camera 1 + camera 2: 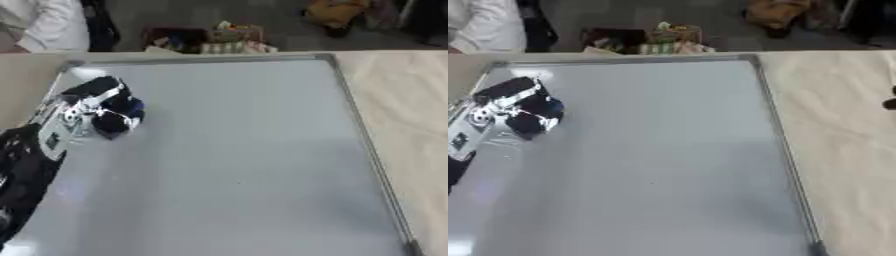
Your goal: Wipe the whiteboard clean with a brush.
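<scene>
The whiteboard (254, 160) lies flat on the table in a metal frame, and I see no marks on its surface. My left hand (98, 106) is over the board's upper left corner, black and silver, its fingers curled round a small blue brush (133, 107) that is pressed to the board. Most of the brush is hidden by the fingers. My left forearm (26, 165) comes in along the board's left edge. A dark shape (892, 102) at the right edge of the right eye view may be my right hand; only a sliver of it shows.
Light wooden table (402, 100) runs along the right of the board. Beyond the far edge stand a box of colourful items (219, 40) and a person in white (39, 22) at the far left.
</scene>
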